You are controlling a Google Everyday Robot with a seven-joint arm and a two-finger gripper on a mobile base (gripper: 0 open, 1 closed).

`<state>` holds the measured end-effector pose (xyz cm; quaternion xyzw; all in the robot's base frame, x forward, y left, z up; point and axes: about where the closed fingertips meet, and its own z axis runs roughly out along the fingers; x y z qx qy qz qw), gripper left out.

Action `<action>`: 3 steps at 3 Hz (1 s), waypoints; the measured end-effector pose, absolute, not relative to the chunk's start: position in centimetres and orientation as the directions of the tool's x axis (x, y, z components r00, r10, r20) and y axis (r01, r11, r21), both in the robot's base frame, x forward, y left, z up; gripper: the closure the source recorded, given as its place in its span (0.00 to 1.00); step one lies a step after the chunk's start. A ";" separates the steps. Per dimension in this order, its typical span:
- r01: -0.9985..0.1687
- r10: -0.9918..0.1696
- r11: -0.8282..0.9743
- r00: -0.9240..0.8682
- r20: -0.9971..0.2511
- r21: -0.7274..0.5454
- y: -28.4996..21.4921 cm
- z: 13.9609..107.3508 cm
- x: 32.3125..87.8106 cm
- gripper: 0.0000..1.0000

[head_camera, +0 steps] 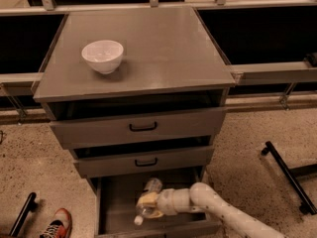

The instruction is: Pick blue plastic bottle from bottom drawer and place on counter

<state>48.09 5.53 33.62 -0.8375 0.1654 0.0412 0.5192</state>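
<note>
Down inside the bottom drawer point(116, 202), my end effector point(148, 205) pinches the bottle point(153, 185) at its middle; next I must lift it clear to the tabletop point(163, 48) above.

Counter point(163, 58) looks like smooth matt grey metal, bowl point(103, 56) is glossy white. The gripper point(147, 202), pale smooth plastic, is down in the metal bottom drawer point(119, 207), clamped on the shiny blue plastic bottle point(153, 186).

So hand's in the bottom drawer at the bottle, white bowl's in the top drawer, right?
No: the camera view shows the white bowl on the counter, not in the top drawer. The hand is in the bottom drawer at the blue plastic bottle, as you said.
</note>
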 end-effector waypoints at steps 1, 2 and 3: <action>-0.306 -0.244 -0.367 0.943 -0.227 -0.878 2.0 34.6 47.9 1.00; -0.281 -0.240 -0.374 0.950 -0.200 -0.884 2.2 37.6 48.3 1.00; -0.212 -0.243 -0.360 0.961 -0.128 -0.908 1.4 44.4 47.8 1.00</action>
